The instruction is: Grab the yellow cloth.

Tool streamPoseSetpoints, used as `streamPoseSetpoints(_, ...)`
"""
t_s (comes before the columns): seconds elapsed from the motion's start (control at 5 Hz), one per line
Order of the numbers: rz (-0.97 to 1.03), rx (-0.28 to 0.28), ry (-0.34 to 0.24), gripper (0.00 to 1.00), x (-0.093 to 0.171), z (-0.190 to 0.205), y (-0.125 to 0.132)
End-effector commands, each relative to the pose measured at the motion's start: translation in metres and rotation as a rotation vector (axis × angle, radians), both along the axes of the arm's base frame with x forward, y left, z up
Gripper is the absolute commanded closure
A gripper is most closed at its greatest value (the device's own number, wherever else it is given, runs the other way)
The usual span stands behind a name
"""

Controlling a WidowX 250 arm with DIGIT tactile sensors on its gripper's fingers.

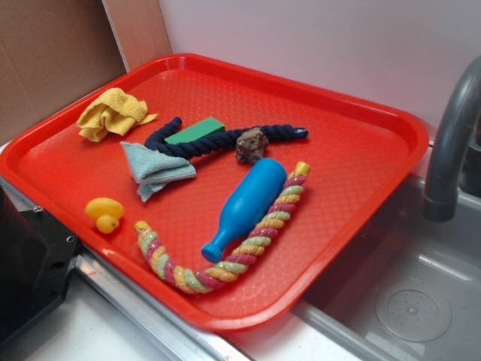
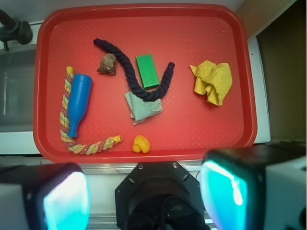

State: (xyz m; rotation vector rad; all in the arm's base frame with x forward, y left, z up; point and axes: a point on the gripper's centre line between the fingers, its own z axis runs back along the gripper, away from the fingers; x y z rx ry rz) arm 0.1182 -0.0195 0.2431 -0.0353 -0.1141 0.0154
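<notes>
The yellow cloth (image 1: pixel 113 113) lies crumpled in the far left corner of the red tray (image 1: pixel 361 143). In the wrist view the yellow cloth (image 2: pixel 213 81) is on the tray's (image 2: pixel 206 28) right side, well above and right of my gripper (image 2: pixel 146 196). My gripper hangs high over the robot base, outside the tray's near rim. It is open, its two cyan-padded fingers (image 2: pixel 67 201) wide apart with nothing between them. The exterior view does not show the gripper.
On the tray lie a blue-grey cloth (image 2: pixel 143 108), a green block (image 2: pixel 147 70), a dark navy rope (image 2: pixel 129 72), a brown rock (image 2: pixel 107 64), a blue bottle (image 2: pixel 79 103), a striped rope (image 2: pixel 86 146) and a yellow rubber duck (image 2: pixel 141 143). A sink (image 1: pixel 413 301) and faucet (image 1: pixel 451 143) stand beside it.
</notes>
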Motion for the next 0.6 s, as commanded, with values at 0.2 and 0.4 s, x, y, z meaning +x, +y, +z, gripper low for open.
streamPoseSetpoints(0.2, 0.249, 0.007, 0.088, 0.0, 0.009, -0.05, 0.05)
streamPoseSetpoints(0.4, 0.5, 0.017, 0.083, 0.0, 0.028, -0.096, 0.092)
